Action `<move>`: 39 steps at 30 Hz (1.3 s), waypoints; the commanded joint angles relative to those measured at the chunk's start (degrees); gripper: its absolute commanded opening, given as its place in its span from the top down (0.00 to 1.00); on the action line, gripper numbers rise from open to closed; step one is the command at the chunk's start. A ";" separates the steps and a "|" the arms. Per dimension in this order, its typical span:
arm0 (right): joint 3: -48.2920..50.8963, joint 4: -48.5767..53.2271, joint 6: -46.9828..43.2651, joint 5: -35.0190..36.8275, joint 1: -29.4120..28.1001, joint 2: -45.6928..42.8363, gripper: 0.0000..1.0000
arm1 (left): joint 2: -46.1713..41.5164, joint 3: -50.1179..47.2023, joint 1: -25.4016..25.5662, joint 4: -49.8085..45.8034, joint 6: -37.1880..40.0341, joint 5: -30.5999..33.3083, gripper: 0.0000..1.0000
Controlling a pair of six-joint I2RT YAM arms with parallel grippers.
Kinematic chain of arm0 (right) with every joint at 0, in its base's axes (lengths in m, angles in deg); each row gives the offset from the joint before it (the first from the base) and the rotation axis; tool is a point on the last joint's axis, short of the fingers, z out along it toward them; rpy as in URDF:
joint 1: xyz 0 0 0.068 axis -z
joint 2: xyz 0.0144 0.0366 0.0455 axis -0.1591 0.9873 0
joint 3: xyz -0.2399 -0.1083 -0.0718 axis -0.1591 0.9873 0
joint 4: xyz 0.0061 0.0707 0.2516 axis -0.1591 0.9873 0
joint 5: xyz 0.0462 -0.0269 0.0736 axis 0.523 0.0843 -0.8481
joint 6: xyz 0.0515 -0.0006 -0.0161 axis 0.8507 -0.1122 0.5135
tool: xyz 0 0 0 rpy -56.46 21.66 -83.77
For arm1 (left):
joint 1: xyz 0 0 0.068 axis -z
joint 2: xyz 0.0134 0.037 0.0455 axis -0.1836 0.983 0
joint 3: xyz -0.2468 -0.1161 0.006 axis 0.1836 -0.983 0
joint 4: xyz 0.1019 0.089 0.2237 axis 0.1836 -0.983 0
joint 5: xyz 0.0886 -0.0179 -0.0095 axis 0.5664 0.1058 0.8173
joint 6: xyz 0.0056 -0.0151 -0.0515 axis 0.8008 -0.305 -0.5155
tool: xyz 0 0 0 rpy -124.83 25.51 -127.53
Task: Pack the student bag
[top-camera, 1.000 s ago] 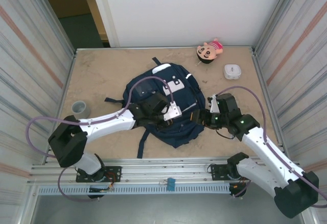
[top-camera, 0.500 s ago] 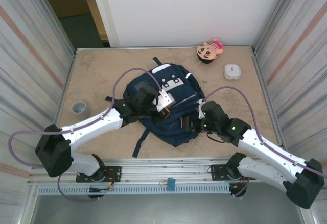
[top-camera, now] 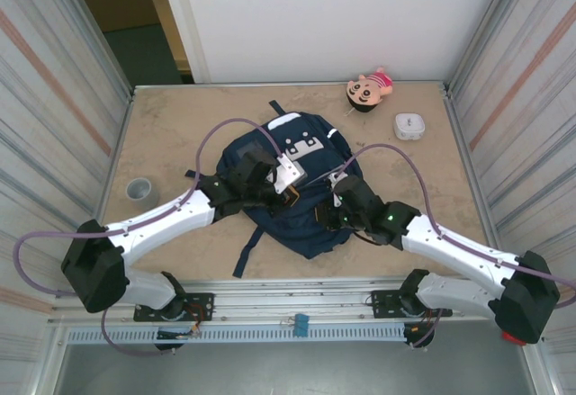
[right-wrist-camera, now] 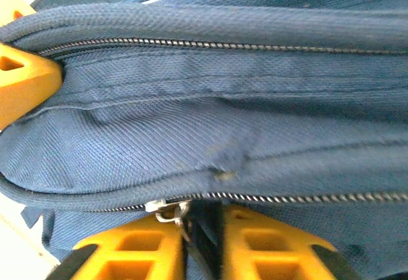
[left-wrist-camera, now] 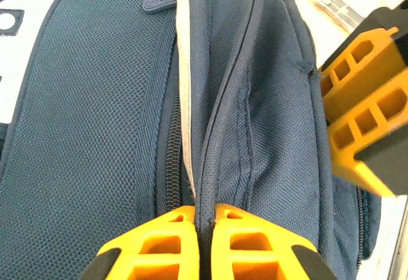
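Note:
The navy-blue student bag (top-camera: 301,175) lies flat in the middle of the table, white patches toward the far side. My left gripper (top-camera: 290,193) rests on its middle and is shut on a piped seam of the student bag (left-wrist-camera: 220,101), beside a strip of light grey lining (left-wrist-camera: 185,101). My right gripper (top-camera: 335,215) sits at the bag's right side, closing on the dark zipper pull (right-wrist-camera: 203,226) hanging from a silver zipper slider (right-wrist-camera: 167,208) on the student bag (right-wrist-camera: 210,120). The right gripper's yellow fingers (left-wrist-camera: 363,120) show in the left wrist view.
A small doll (top-camera: 367,90) and a white box (top-camera: 410,126) lie at the far right of the table. A grey tape roll (top-camera: 141,190) sits near the left wall. Metal walls close in on both sides. A dark strap (top-camera: 249,244) trails toward the near edge.
My right gripper has moved left along the bag's side toward its middle. My left gripper shifted up and left a second ago, pulling the bag with it, then held still.

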 commanded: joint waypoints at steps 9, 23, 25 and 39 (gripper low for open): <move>-3.37 13.30 -0.66 2.89 10.13 -3.22 1.00 | -4.50 -0.45 -1.56 0.78 2.76 0.62 1.00; -5.29 6.39 -6.16 -24.40 14.37 -3.27 1.00 | -9.68 -3.08 -2.90 -0.09 5.46 -10.17 0.37; -6.07 6.36 -5.78 -24.31 12.85 -3.26 1.00 | -8.69 -1.29 0.24 0.16 5.94 -9.17 0.30; -7.21 8.84 -5.07 -22.34 11.20 -5.94 1.00 | 6.36 5.15 7.82 -1.62 9.35 1.37 0.60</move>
